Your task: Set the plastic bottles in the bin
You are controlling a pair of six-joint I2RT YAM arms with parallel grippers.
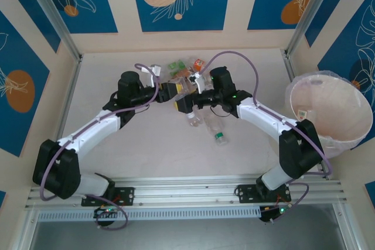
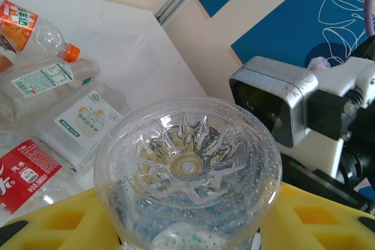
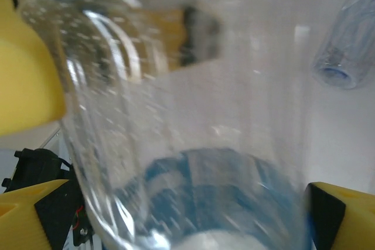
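Now left end effector (image 2: 187,226) grips a clear bottle (image 2: 187,162), right end effector (image 3: 181,215) is open around it; bin (image 1: 340,115) lies nearer right.

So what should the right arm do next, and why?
Probably close on the bottle before swinging to the bin. A clear bottle sits between the yellow fingers of the right pincer, the bin stands open on that arm's side, and the left pincer is close beside it.

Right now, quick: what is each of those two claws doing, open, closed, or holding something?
Left gripper: closed on a clear plastic bottle, whose base faces the wrist camera.
Right gripper: open around the same bottle.
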